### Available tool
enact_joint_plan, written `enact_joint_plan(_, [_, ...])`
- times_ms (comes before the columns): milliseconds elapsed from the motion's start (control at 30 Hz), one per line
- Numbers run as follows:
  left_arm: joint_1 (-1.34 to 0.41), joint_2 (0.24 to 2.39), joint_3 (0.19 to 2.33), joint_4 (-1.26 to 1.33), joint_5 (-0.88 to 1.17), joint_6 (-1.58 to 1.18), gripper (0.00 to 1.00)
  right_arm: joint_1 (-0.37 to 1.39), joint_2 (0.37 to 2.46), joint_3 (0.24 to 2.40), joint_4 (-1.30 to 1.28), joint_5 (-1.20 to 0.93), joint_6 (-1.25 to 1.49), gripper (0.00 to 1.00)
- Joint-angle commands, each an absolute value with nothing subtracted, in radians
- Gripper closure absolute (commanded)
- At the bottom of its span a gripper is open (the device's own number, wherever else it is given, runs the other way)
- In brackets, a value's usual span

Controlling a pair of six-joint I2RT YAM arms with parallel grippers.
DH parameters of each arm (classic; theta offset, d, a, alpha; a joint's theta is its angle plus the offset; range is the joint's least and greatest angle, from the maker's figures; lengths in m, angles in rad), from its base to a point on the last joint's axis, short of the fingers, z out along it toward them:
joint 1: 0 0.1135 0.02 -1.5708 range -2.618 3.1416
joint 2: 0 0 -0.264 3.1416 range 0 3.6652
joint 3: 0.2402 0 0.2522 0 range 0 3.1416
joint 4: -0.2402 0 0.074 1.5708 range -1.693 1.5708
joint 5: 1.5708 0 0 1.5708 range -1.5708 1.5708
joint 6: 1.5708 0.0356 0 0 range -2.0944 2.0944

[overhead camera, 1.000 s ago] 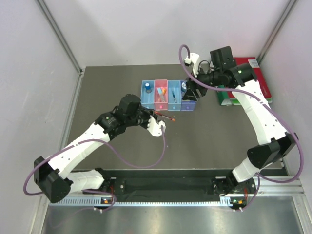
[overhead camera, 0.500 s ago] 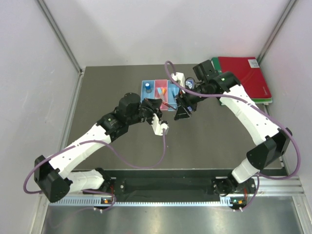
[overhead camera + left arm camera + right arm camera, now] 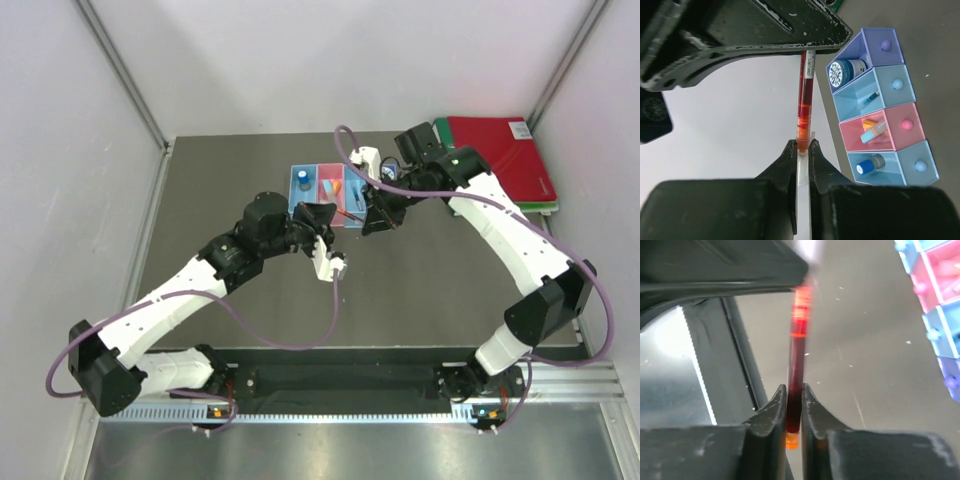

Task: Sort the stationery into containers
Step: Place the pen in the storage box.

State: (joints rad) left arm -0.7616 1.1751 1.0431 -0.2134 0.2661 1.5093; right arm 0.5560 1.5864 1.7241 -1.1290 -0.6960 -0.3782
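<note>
Pens: one red pen [image 3: 805, 95], pinched by my left gripper [image 3: 802, 145] and right gripper [image 3: 793, 390].
Containers: four joined bins [image 3: 905, 107].
Surface: grey table [image 3: 430, 290], white walls [image 3: 300, 60].

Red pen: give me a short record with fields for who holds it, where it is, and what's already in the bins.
Item: red pen
Held by: left gripper shut on one end, right gripper shut on the other
Place: between the two arms, beside the row of bins, not in any of them
Bins filled: blue roll in the purple one; bottle in the light blue one at the far end
Stage: looks like a handover
</note>
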Motion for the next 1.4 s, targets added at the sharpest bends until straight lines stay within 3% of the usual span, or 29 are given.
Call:
enact_joint_plan(0, [-0.769,1.151,1.046,-0.146,0.299,1.523,0.86,0.58,1.598,1.752,-1.083,-0.718,-0.383,1.0])
enact_joint_plan(33, [-0.77,1.147,1.034,-0.124,0.302,1.523,0.77,0.58,1.6,1.752,-1.078,-0.715,-0.383,1.0])
enact_joint_plan(67, [-0.77,1.143,1.026,-0.114,0.301,1.522,0.55,0.58,1.6,1.746,-1.078,-0.713,-0.383,1.0])
enact_joint_plan(167, [-0.77,1.129,0.997,-0.083,0.301,1.525,0.28,0.583,1.597,1.733,-1.071,-0.703,-0.38,1.0])
enact_joint_plan(333, [-0.77,1.094,0.97,-0.072,0.276,1.491,0.03,0.581,1.588,1.726,-1.063,-0.678,-0.373,1.0])
enact_joint_plan(767, [-0.775,0.835,0.867,-0.21,0.121,1.402,0.01,0.529,1.706,1.769,-0.858,-0.299,-0.198,1.0])
enact_joint_plan(1133, [-0.775,0.732,0.825,-0.293,-0.032,1.359,0.01,0.454,1.994,1.977,-0.75,-0.261,0.061,1.0])
enact_joint_plan(1367, [-0.775,0.733,0.825,-0.293,-0.064,1.361,0.01,0.44,2.068,1.977,-0.716,-0.242,0.14,1.0])
